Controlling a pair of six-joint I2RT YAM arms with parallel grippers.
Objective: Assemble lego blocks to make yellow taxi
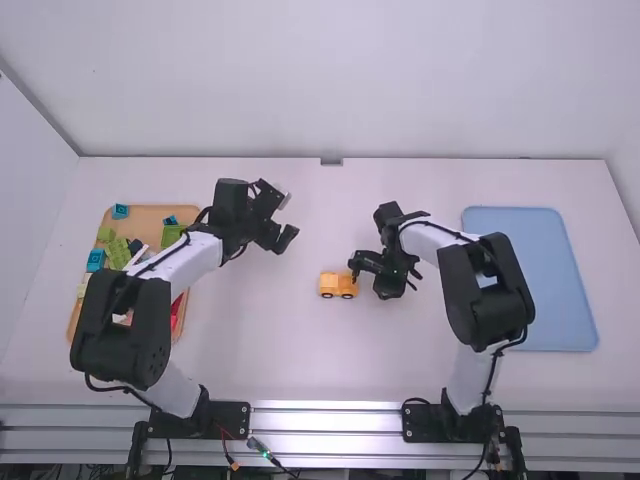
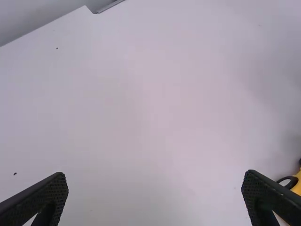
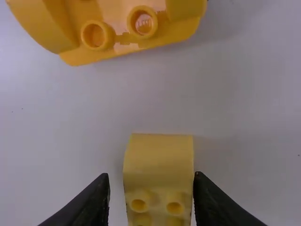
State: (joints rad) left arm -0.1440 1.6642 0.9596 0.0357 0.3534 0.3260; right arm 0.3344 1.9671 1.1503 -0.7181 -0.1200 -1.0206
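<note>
Between the right gripper's fingers (image 3: 152, 175) sits a small yellow block (image 3: 159, 162), its long axis running between them toward the yellow car body (image 1: 337, 287), which lies just beyond it on the table (image 1: 300, 350). The right gripper's fingers are parted, standing one on each side of the block; a narrow gap shows on one side, while on the other the finger looks close to touching. From the right gripper, the car body lies toward the left arm's side, near but apart from the block, so the right arm is plainly the nearer one. The left gripper (image 2: 155, 176) is wide open with nothing in it, over the table between the wooden tray (image 1: 147, 215) of spare blocks and the car body. The job looks to be at the stage of adding this block to the car. That would call for closing evenly on it, then lining its studs up squarely with the body; a lopsided grip could twist it.
</note>
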